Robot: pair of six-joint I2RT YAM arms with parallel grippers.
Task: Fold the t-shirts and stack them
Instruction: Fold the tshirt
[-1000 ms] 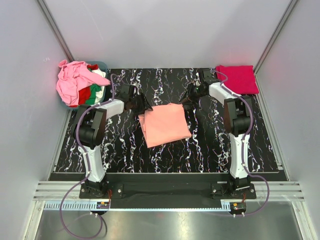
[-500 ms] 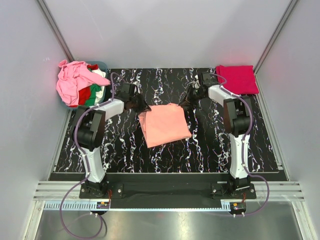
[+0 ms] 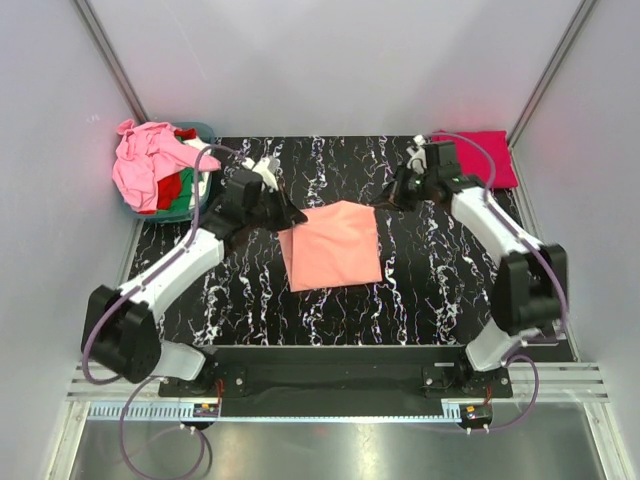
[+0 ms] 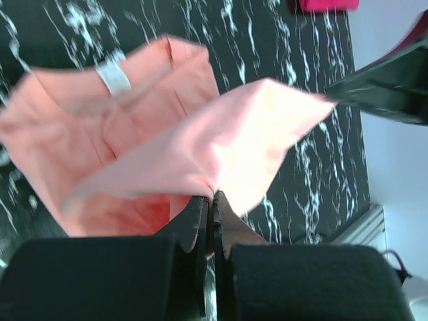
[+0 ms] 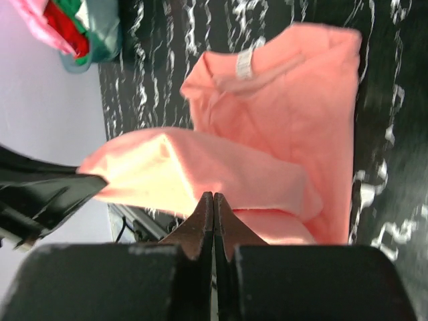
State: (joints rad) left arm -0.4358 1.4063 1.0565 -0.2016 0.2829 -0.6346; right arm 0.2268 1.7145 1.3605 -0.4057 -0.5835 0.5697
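Observation:
The salmon-orange t-shirt (image 3: 330, 248) lies folded in the middle of the black marbled table (image 3: 420, 290). My left gripper (image 3: 291, 215) is shut on its far left corner. My right gripper (image 3: 384, 203) is shut on its far right corner. In the left wrist view the cloth (image 4: 200, 147) rises in a fold from my closed left gripper (image 4: 212, 198). The right wrist view shows the same raised layer (image 5: 200, 174) above my closed right gripper (image 5: 214, 196). A crimson-pink t-shirt (image 3: 492, 160) lies folded at the far right corner. More t-shirts (image 3: 148, 165) are heaped at the far left.
The heap of pink, red, green and white cloth sits in a teal tub (image 3: 205, 133) against the left wall. White walls close in the table on three sides. The left arm's elbow (image 3: 120, 335) now reaches out near the table's front left.
Both grippers have closed on the salmon shirt's far corners and lifted its top layer. Both arms have swung their elbows outward and risen, the left to the front left, the right to the right.

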